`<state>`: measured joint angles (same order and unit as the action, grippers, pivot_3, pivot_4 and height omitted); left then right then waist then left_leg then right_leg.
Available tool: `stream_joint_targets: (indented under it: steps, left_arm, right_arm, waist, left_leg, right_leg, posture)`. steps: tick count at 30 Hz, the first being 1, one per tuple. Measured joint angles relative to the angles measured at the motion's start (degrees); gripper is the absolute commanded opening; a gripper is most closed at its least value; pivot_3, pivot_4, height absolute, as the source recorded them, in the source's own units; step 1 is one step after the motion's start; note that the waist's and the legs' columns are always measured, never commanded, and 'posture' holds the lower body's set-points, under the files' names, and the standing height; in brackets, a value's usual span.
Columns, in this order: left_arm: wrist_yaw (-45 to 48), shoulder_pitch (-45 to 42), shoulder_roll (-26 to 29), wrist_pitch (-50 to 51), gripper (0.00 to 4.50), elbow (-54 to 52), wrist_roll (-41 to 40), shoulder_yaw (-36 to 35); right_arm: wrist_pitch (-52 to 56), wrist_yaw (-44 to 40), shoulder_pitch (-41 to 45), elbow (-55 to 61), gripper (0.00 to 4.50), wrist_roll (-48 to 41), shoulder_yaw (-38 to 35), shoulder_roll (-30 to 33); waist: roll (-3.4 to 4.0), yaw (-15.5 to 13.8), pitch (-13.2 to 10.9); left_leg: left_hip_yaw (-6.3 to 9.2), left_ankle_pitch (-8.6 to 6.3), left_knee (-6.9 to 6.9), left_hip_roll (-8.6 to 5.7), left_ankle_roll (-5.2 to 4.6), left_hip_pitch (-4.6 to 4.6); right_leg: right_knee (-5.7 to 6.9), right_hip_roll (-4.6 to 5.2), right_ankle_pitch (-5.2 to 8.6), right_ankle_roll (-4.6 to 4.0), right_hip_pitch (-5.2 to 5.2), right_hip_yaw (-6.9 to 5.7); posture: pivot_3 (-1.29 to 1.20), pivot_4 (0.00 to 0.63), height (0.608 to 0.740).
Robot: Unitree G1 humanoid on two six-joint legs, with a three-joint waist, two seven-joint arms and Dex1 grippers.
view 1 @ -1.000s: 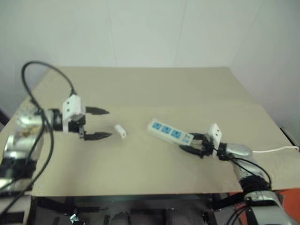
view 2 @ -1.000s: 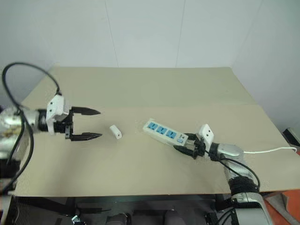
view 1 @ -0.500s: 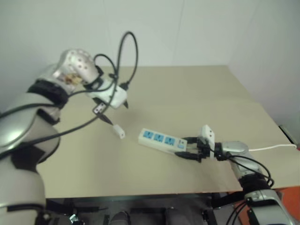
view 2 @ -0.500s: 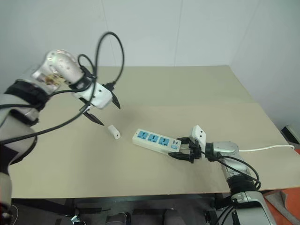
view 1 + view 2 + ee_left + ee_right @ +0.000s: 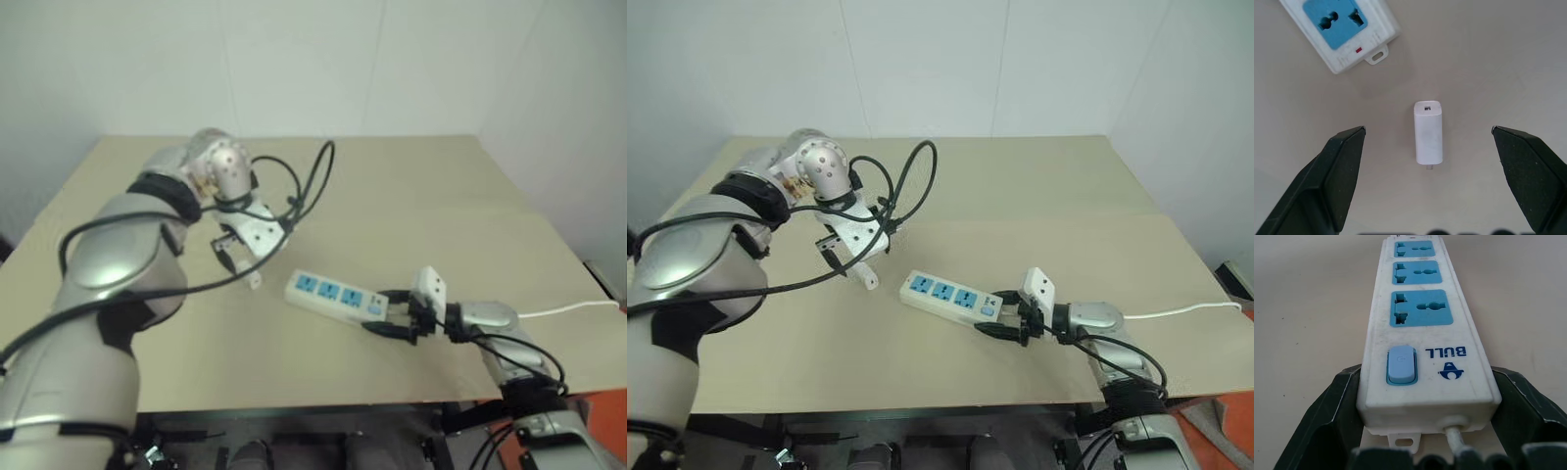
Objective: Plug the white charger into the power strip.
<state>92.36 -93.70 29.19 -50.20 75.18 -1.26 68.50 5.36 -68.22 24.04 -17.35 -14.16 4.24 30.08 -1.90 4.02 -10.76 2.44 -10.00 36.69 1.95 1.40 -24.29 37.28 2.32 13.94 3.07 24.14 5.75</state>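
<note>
While the left gripper [image 5: 1427, 142] hangs over the white charger [image 5: 1428, 132], fingers spread wide on either side, the right gripper [image 5: 1425, 396] clamps the power strip's [image 5: 945, 295] near end, just right of it on the table [image 5: 1019, 196].

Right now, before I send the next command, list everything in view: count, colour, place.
white charger: one, white, lying flat on the table, just off the far end of the power strip, not touching it.
power strip: one, white with three blue outlet faces and a pale blue switch, lying flat mid-table.
cord: one, thin white, running off toward the table's right edge.
table: one, beige top.
left end effector: black fingers open, hanging over the charger, one finger on each side, apart from it.
right end effector: black fingers closed on the strip's switch end.
</note>
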Motion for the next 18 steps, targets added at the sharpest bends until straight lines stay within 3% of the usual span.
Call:
stream_joint_targets:
  steps: [11,18]
  left_arm:
    - [-0.6,2.9,-2.6,-3.1,4.50,1.9,15.6,-8.0]
    - [-0.9,6.0,-5.0,-2.8,4.50,2.0,21.1,-15.3]
  right_arm:
    - [0.0,2.0,-1.1,1.7,3.41,0.4,0.2,-0.4]
    - [-0.1,3.5,-2.1,2.9,3.41,0.5,0.2,-0.8]
  waist:
    - [-0.01,0.1,0.0]
    - [-0.02,0.1,0.0]
  left_leg:
    - [0.01,0.00,0.06,0.00,0.00,0.06]
    - [0.02,0.00,0.08,0.00,0.00,0.11]
  right_leg:
    - [0.24,-0.02,0.02,-0.02,0.02,0.00]
    - [0.31,-0.02,0.03,-0.03,-0.01,0.00]
  posture:
    - [0.00,0.150,0.740]
    - [0.00,0.150,0.740]
